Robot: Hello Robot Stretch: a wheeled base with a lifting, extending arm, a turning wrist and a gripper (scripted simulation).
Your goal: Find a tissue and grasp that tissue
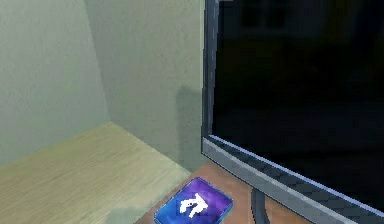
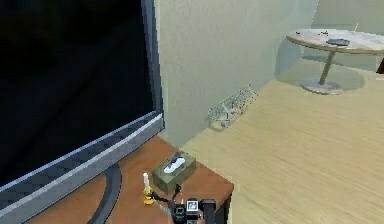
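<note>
Tissue box (image 2: 174, 171), olive-green with a pale tuft on top, stood on the brown desk (image 2: 207, 182) beside the base of a large dark television (image 2: 70, 80), with a small yellow object (image 2: 148, 190) just beside it. The claw (image 2: 181, 212) sat at the arm side view's bottom edge, near the box; whether it had hold of anything could not be told. Also logged: a round table (image 2: 335, 42), well apart.

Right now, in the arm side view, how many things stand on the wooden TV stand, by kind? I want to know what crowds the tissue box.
Television: 1
Tissue box: 1
Small yellow item: 1
Total: 3
</note>
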